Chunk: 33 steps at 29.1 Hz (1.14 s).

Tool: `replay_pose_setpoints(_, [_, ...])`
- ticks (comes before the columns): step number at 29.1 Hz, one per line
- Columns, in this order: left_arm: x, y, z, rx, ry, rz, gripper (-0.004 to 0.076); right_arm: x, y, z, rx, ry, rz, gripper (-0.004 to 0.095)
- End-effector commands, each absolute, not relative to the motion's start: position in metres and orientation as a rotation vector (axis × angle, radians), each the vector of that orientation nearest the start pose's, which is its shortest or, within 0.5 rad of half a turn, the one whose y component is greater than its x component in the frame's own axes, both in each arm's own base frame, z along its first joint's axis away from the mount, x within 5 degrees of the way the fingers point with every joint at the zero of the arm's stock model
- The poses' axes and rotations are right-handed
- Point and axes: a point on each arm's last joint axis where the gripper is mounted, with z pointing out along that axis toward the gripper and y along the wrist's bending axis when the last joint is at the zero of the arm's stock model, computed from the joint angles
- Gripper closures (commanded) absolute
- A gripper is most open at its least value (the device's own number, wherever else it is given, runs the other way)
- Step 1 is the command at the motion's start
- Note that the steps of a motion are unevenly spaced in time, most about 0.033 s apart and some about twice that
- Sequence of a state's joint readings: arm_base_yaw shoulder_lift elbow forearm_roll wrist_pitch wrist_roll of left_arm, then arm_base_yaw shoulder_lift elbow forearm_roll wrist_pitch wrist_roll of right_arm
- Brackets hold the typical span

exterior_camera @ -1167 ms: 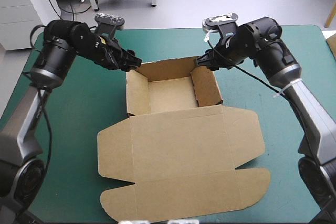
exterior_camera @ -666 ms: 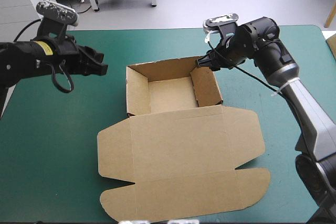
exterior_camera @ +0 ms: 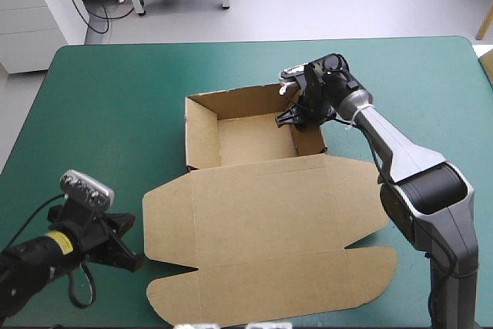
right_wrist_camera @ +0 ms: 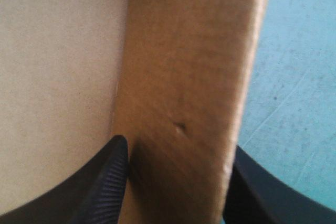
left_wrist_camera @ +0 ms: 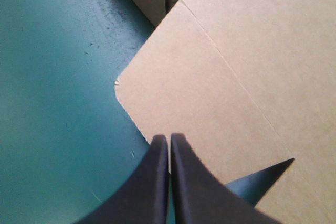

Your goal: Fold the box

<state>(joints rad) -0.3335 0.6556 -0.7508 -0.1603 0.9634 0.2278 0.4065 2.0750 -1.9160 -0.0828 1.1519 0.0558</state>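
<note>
The brown box (exterior_camera: 254,144) lies mid-table as an open tray with raised walls. Its lid (exterior_camera: 269,229) is flat toward the near edge. My right gripper (exterior_camera: 299,115) reaches down over the tray's right wall (exterior_camera: 310,135) near the far corner. In the right wrist view the wall (right_wrist_camera: 194,77) stands between the two black fingers of the right gripper (right_wrist_camera: 178,145), one inside the tray and one outside, closing on it. My left gripper (exterior_camera: 132,260) hovers at the near left, shut and holding nothing. Its tip (left_wrist_camera: 169,139) is above the table by the edge of the lid's rounded left flap (left_wrist_camera: 210,103).
Teal-green cover (exterior_camera: 108,121) lies bare to the left of the tray and beyond its far wall. The lid's front flap (exterior_camera: 277,287) reaches close to the table's near edge. The right arm (exterior_camera: 408,167) spans the table's right side.
The left arm swung away from the tray's far-left corner to the near left, and its fingers shut. The right gripper moved down onto the right wall.
</note>
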Motion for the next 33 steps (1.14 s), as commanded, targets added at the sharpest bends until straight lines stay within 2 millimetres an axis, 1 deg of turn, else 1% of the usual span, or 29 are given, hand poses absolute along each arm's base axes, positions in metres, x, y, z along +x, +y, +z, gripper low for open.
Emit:
replay_pose_setpoints(1, [0.081, -0.043, 0.323, 0.546, 2.118, -0.303, 0.0731, 0.417, 0.17, 0.303, -0.499, 2.618, 0.009, 0.0523])
replay_pose_setpoints(3, [0.069, -0.038, 0.309, 0.543, 2.106, -0.301, 0.0731, 0.417, 0.17, 0.303, -0.499, 2.613, 0.01, 0.0661])
replay_pose_setpoints(4, [0.06, -0.035, 0.3, 0.538, 2.085, -0.304, 0.0731, 0.417, 0.17, 0.303, -0.498, 2.613, 0.013, 0.0802])
replay_pose_setpoints(5, [0.057, -0.034, 0.295, 0.536, 2.08, -0.306, 0.0731, 0.417, 0.17, 0.303, -0.498, 2.613, 0.013, 0.0895])
replay_pose_setpoints(6, [0.054, -0.033, 0.292, 0.529, 2.068, -0.311, 0.0731, 0.417, 0.17, 0.303, -0.498, 2.613, 0.013, 0.0927])
replay_pose_setpoints(7, [0.05, -0.032, 0.289, 0.523, 2.048, -0.316, 0.0731, 0.417, 0.17, 0.303, -0.498, 2.613, 0.013, 0.0924])
replay_pose_setpoints(10, [0.044, -0.031, 0.29, 0.484, 1.971, -0.348, 0.0731, 0.417, 0.17, 0.304, -0.502, 2.61, 0.005, 0.0929])
replay_pose_setpoints(12, [0.042, -0.03, 0.29, 0.467, 1.942, -0.357, 0.0731, 0.419, 0.165, 0.304, -0.496, 2.607, -0.02, 0.0929])
replay_pose_setpoints(14, [0.041, -0.03, 0.29, 0.463, 1.939, -0.36, 0.0731, 0.423, 0.155, 0.304, -0.471, 2.612, -0.041, 0.093])
replay_pose_setpoints(16, [0.041, -0.03, 0.29, 0.462, 1.939, -0.36, 0.0731, 0.427, 0.14, 0.304, -0.45, 2.626, -0.061, 0.0929])
replay_pose_setpoints(19, [0.041, -0.03, 0.29, 0.462, 1.939, -0.36, 0.0731, 0.436, 0.105, 0.304, -0.403, 2.65, -0.119, 0.093])
replay_pose_setpoints(20, [0.041, -0.03, 0.29, 0.462, 1.939, -0.36, 0.0731, 0.439, 0.089, 0.304, -0.369, 2.662, -0.147, 0.0929])
replay_pose_setpoints(22, [0.041, -0.03, 0.29, 0.462, 1.939, -0.36, 0.0731, 0.444, 0.053, 0.304, -0.287, 2.682, -0.21, 0.0929])
replay_pose_setpoints(25, [0.041, -0.03, 0.29, 0.462, 1.939, -0.36, 0.0731, 0.447, -0.005, 0.304, -0.149, 2.702, -0.257, 0.0929])
replay_pose_setpoints(26, [0.041, -0.03, 0.29, 0.462, 1.939, -0.36, 0.0731, 0.446, -0.032, 0.304, -0.069, 2.708, -0.276, 0.093])
replay_pose_setpoints(28, [0.041, -0.03, 0.29, 0.462, 1.939, -0.36, 0.0731, 0.442, -0.069, 0.303, 0.029, 2.713, -0.303, 0.093])
replay_pose_setpoints(29, [0.041, -0.03, 0.29, 0.462, 1.939, -0.36, 0.0731, 0.437, -0.096, 0.303, 0.104, 2.717, -0.324, 0.093])
replay_pose_setpoints(30, [0.041, -0.03, 0.29, 0.462, 1.939, -0.36, 0.0731, 0.433, -0.115, 0.303, 0.156, 2.719, -0.337, 0.093])
replay_pose_setpoints(31, [0.041, -0.03, 0.29, 0.462, 1.939, -0.36, 0.0731, 0.428, -0.132, 0.303, 0.214, 2.718, -0.346, 0.093])
replay_pose_setpoints(32, [0.041, -0.03, 0.29, 0.462, 1.939, -0.36, 0.0731, 0.419, -0.158, 0.303, 0.297, 2.719, -0.354, 0.093])
replay_pose_setpoints(33, [0.041, -0.03, 0.29, 0.462, 1.939, -0.36, 0.0731, 0.41, -0.178, 0.303, 0.367, 2.719, -0.362, 0.093])
